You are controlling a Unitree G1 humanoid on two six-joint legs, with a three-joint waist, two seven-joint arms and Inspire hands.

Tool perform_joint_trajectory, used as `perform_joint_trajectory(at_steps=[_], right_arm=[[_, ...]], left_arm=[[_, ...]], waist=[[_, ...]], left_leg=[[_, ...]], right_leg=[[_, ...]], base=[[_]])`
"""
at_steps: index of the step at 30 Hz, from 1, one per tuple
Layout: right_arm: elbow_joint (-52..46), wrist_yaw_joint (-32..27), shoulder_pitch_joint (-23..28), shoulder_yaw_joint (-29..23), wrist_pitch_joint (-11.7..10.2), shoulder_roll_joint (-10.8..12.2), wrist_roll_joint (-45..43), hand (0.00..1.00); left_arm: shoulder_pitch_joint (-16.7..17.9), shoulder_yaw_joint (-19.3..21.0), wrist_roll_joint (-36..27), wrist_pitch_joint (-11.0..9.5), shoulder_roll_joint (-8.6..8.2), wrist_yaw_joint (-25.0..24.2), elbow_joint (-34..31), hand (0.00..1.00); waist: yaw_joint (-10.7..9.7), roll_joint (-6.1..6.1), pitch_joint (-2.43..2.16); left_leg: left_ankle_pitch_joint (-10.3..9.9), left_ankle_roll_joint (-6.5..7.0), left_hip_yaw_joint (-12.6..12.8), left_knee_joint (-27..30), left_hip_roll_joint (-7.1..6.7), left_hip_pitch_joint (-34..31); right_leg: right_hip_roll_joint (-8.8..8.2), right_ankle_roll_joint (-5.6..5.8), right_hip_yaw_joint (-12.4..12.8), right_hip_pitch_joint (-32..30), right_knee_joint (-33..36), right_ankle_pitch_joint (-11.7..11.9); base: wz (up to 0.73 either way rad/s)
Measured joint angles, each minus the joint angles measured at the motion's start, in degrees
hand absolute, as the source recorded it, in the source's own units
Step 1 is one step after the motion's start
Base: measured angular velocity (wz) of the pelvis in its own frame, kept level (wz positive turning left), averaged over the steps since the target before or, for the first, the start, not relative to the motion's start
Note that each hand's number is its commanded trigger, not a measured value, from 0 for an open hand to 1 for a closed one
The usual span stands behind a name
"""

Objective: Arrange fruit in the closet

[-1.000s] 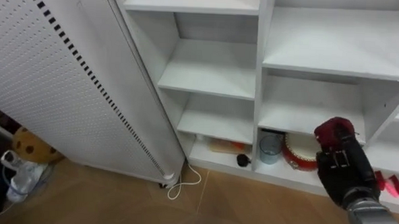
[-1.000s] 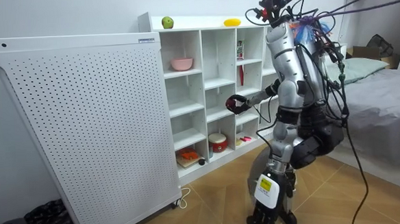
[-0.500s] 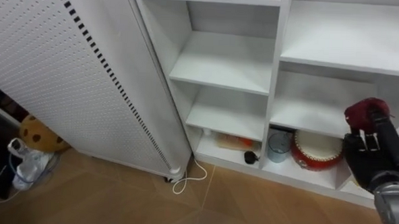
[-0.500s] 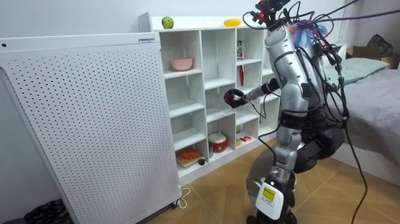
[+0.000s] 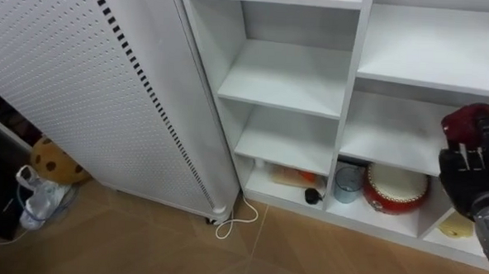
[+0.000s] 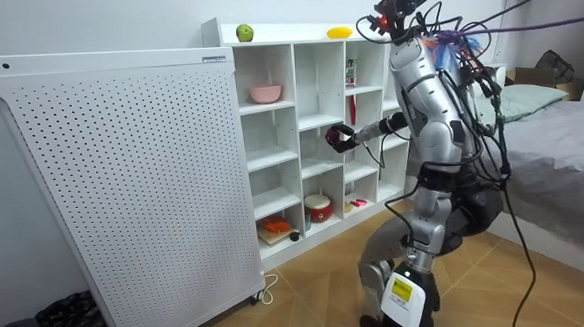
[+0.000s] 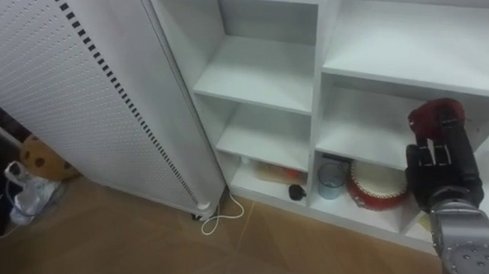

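Note:
My right hand [image 5: 473,170] comes in from the right, shut on a dark red round fruit [image 5: 467,122] that shows above its fingers. It hangs in front of the white closet [image 5: 290,76], level with the second shelf from the floor in the middle column. In the right eye view the same right hand [image 7: 440,172] and red fruit [image 7: 433,115] stand before that shelf. From the room view I stand facing the closet [image 6: 300,133], with the right hand [image 6: 345,137] stretched out close to its middle shelves.
A white perforated panel [image 5: 81,89] stands at the closet's left. The bottom shelf holds a red round drum [image 5: 395,186], a blue cup [image 5: 347,184] and a small black thing [image 5: 311,195]. A green apple [image 6: 244,33] and a yellow fruit [image 6: 338,32] lie on top.
My right hand has risen with the red fruit and come closer to the closet's middle shelves. The eye view has shifted as I moved nearer.

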Motion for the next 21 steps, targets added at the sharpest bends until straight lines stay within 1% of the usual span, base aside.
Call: perform_joint_trajectory(at_steps=[4,6,9,10,13,15,17,21], right_arm=[[0.0,-0.3,-0.2,0.0,0.0,-0.2,-0.2,0.0],[0.0,-0.4,-0.2,0.1,0.0,-0.2,-0.2,0.0],[0.0,-1.6,-0.2,0.1,0.0,-0.2,-0.3,0.0],[0.0,-2.0,-0.2,0.1,0.0,-0.2,-0.3,0.0],[0.0,-2.6,-0.2,0.1,-0.1,-0.2,-0.2,0.0],[0.0,-2.9,-0.2,0.1,-0.4,-0.2,-0.3,0.0],[0.0,-3.7,-0.2,0.1,-1.3,-0.2,-0.2,0.0],[0.0,-4.3,-0.2,0.1,-1.8,-0.2,-0.2,0.0]], left_arm=[[0.1,0.0,0.0,0.0,0.02,0.3,0.0,0.0],[0.3,0.0,0.0,0.0,0.06,0.4,-0.1,0.0],[1.8,-0.1,0.0,0.0,0.27,1.4,-2.1,0.0],[2.1,-0.1,0.0,0.0,0.31,1.6,-2.3,0.0],[2.4,-0.1,-0.1,0.0,0.39,1.9,-2.2,0.0],[2.5,-0.1,-0.1,-0.1,0.39,2.0,-2.3,0.0],[2.5,-0.1,-0.1,-0.4,0.39,2.3,-2.5,0.0],[2.5,-0.1,-0.1,-1.0,0.4,2.6,-2.5,0.0]], waist=[[0.1,-0.35,-0.21],[0.2,-0.39,-0.19],[0.1,-0.48,-0.15],[0.1,-0.5,-0.13],[-0.1,-0.61,-0.11],[-0.2,-0.62,-0.11],[-0.2,-0.64,-0.1],[-0.2,-0.64,-0.09]], left_leg=[[0.0,0.06,0.1,0.1,-0.04,0.0],[0.0,0.07,0.2,0.2,-0.03,0.0],[-0.1,0.04,0.3,0.3,-0.03,0.0],[-0.2,-0.17,0.3,0.3,-0.03,0.0],[-0.2,-0.18,0.3,0.3,-0.03,0.0],[-0.2,-0.09,0.3,0.2,-0.07,0.0],[-0.1,0.1,0.3,0.2,-0.13,0.0],[-0.1,0.11,0.3,0.2,-0.2,0.1]], right_leg=[[-0.15,0.02,0.1,0.0,0.3,0.0],[-0.19,0.03,0.1,0.0,0.5,0.0],[-0.35,-0.03,0.1,-0.1,0.7,-0.1],[-0.37,0.01,0.1,-0.1,0.8,-0.2],[-0.38,0.07,0.1,-0.1,0.8,-0.3],[-0.44,0.01,0.1,-0.1,0.8,-0.3],[-0.52,0.01,0.1,-0.1,0.9,-0.3],[-0.58,0.04,0.1,0.0,0.9,-0.3]], base=[[0.01],[0.0],[0.0],[0.0],[0.0],[0.0],[0.0],[0.0]])
